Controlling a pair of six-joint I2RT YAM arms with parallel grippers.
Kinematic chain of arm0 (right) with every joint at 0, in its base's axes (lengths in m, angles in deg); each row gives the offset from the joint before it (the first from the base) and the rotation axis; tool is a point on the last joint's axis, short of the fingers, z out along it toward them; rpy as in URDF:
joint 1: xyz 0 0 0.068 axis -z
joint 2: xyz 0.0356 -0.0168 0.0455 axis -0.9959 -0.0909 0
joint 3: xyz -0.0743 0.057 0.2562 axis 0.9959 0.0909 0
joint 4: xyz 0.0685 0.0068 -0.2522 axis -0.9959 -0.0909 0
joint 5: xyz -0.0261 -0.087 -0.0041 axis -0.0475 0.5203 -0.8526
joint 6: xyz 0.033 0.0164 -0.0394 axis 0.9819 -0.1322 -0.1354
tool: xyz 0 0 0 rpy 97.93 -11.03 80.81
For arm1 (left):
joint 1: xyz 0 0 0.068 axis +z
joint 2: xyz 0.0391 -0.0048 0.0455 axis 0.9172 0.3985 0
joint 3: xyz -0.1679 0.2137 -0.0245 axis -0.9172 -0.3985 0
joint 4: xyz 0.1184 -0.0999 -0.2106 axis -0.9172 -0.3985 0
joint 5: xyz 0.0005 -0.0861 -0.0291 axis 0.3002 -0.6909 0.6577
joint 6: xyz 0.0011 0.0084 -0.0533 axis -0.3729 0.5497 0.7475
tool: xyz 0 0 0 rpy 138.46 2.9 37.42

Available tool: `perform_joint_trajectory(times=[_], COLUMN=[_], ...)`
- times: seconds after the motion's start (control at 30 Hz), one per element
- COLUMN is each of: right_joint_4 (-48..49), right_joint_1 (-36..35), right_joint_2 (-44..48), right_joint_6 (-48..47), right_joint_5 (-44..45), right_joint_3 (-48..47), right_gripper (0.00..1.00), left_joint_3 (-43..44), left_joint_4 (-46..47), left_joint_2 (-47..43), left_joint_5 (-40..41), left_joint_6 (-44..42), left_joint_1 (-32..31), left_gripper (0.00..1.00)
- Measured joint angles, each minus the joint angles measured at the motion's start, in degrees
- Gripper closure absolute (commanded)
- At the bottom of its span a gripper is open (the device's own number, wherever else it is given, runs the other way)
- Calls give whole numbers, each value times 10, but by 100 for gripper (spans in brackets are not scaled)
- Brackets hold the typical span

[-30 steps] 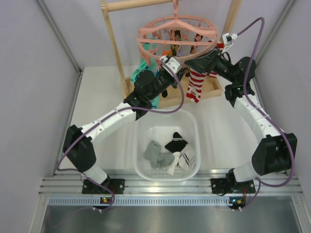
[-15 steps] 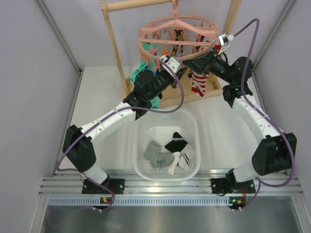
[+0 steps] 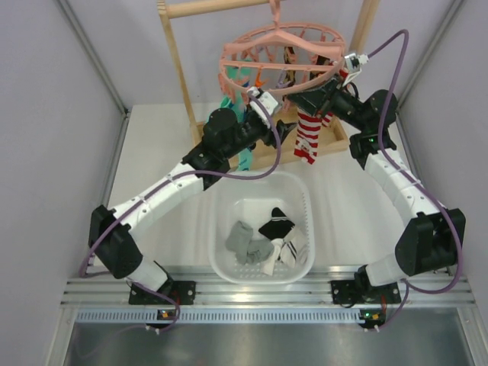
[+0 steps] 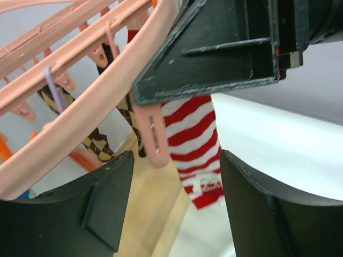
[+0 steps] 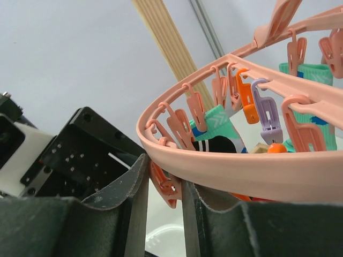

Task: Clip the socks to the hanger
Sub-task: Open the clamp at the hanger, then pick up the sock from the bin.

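Note:
The pink hanger (image 3: 282, 52) hangs tilted from the wooden rack. My right gripper (image 3: 303, 97) reaches under its outer ring (image 5: 241, 176) and is shut on one pink clip peg (image 5: 169, 187). Behind that ring a black sock with white stripes (image 5: 228, 144) shows beside a teal one. My left gripper (image 3: 286, 130) stands open just below the ring (image 4: 80, 101), with nothing between its fingers (image 4: 107, 203). More socks lie in the white basket (image 3: 216, 229): a black one (image 3: 276, 223), a black-and-white one (image 3: 290, 248) and a grey one (image 3: 242, 240).
A red-and-white striped sock (image 3: 307, 136) hangs from the hanger between the two grippers, and teal socks (image 3: 229, 103) hang on its left. The wooden rack's post (image 3: 179, 65) and base (image 3: 335, 141) stand behind. Grey walls close both sides.
My left gripper has opened and pulled back a little from the ring. My right gripper has closed on a clip peg. The hanger has tilted and shifted up and right.

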Motion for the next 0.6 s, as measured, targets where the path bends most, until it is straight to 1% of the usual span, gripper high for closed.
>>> perform_joint_trajectory(times=[0.1, 0.13, 0.23, 0.27, 0.33, 0.43, 0.5, 0.53, 0.6], right_joint_4=[8, 9, 13, 15, 16, 20, 24, 24, 24], right_joint_1=[1, 2, 3, 3, 3, 4, 4, 6, 7], right_joint_2=[0, 0, 0, 0, 0, -2, -7, -9, -15], right_joint_6=[6, 8, 9, 9, 9, 9, 9, 9, 9], right_joint_5=[-5, -6, -10, -10, -13, -16, -19, -20, -22], right_joint_3=[0, 0, 0, 0, 0, 0, 0, 0, 0], right_gripper=[100, 100, 100, 100, 100, 100, 100, 100, 100], left_joint_3=[4, 10, 34, 38, 47, 50, 46, 36, -2], left_joint_4=[-66, -92, -184, -208, -277, -388, -458, -478, -527], left_joint_2=[-29, -38, -63, -71, -89, -108, -113, -115, -117], left_joint_5=[-41, -58, -136, -156, -213, -294, -330, -339, -351], left_joint_6=[26, 34, 46, 45, 30, -24, -74, -98, -174], left_joint_1=[27, 40, 94, 106, 121, 118, 112, 108, 97], left_gripper=[28, 24, 27, 27, 30, 34, 35, 36, 36])
